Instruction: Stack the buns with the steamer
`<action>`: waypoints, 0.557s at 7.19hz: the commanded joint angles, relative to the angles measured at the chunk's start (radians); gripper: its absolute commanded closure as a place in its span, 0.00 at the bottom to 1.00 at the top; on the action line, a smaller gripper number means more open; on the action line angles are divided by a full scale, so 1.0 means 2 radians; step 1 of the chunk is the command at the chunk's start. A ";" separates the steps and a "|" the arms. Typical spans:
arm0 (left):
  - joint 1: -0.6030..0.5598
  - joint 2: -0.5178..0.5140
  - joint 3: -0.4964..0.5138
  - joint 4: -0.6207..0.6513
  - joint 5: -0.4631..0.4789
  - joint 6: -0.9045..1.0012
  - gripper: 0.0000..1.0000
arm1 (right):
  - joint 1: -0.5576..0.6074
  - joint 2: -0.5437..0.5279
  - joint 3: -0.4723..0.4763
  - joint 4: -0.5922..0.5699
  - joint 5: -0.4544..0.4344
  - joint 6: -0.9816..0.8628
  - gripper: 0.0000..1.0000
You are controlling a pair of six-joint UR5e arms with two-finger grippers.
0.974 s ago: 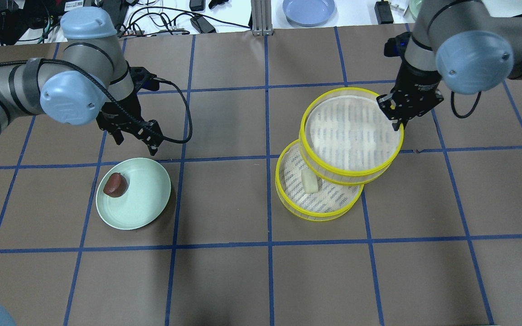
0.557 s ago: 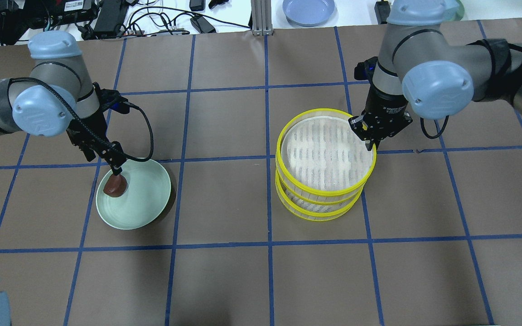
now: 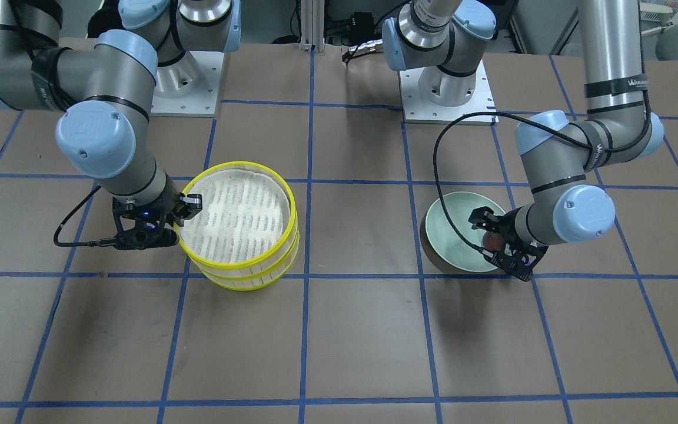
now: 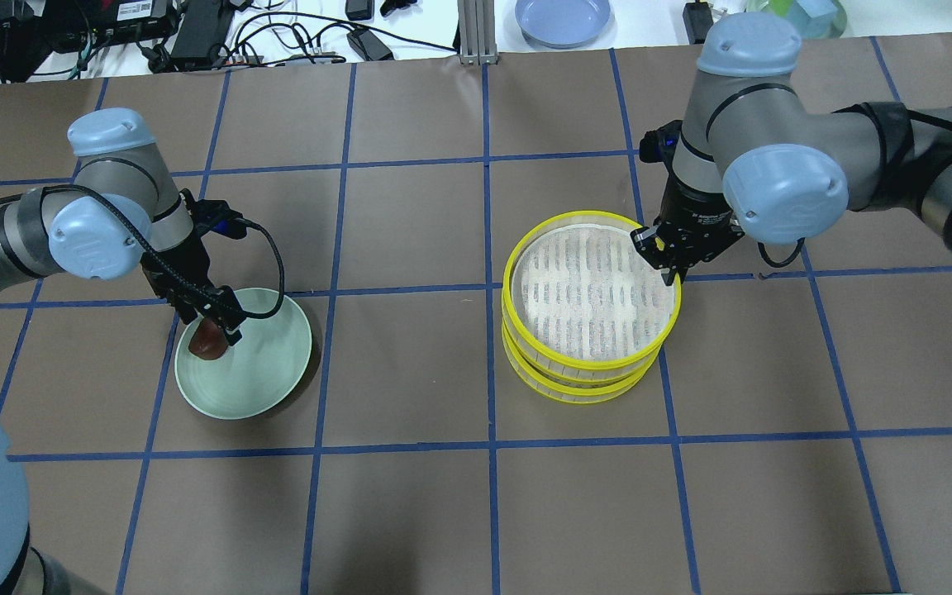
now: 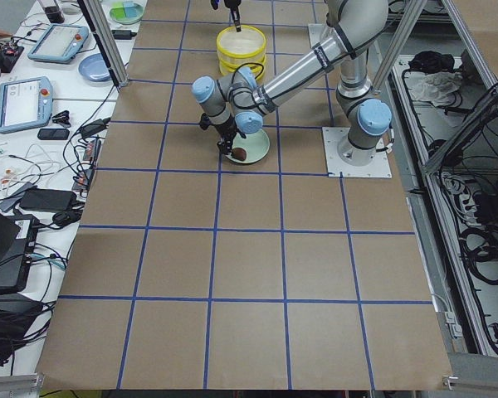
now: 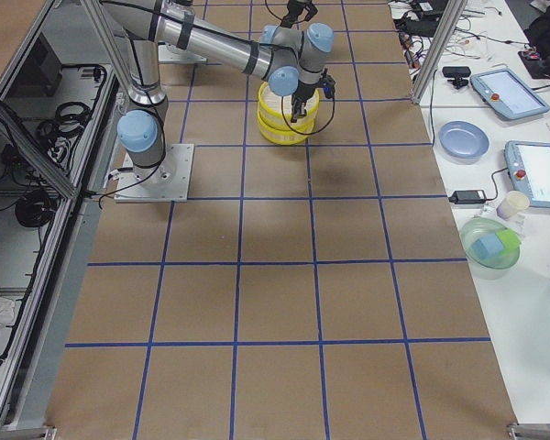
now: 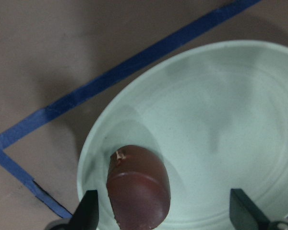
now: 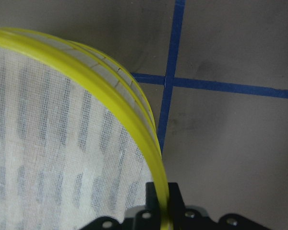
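Now the upper steamer (image 4: 592, 289) sits squarely stacked; left jaws straddle brown bun (image 7: 137, 189).

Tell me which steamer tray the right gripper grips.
The upper steamer tray: the right gripper pinches its yellow rim, while the lower steamer tray sits beneath it, untouched.

The right gripper (image 4: 668, 268) has carried the upper steamer tray (image 4: 583, 289) over toward the green plate (image 4: 269, 372) and down. It now sits squarely on the lower steamer tray (image 4: 583, 393), and the cream bun that showed there is covered. The left gripper (image 4: 211, 329) has dropped from beyond the plate's far rim into the plate, its fingers now either side of the brown bun (image 4: 205, 347).
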 commanded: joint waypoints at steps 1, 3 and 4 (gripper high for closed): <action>0.000 -0.008 0.001 0.007 -0.001 0.005 0.28 | 0.000 0.002 0.007 -0.008 0.000 0.000 1.00; 0.003 -0.010 0.008 0.008 0.000 0.006 0.87 | 0.000 0.002 0.010 -0.008 -0.003 0.005 1.00; 0.003 -0.011 0.008 0.006 0.000 0.006 1.00 | 0.000 0.002 0.009 -0.008 -0.003 0.005 1.00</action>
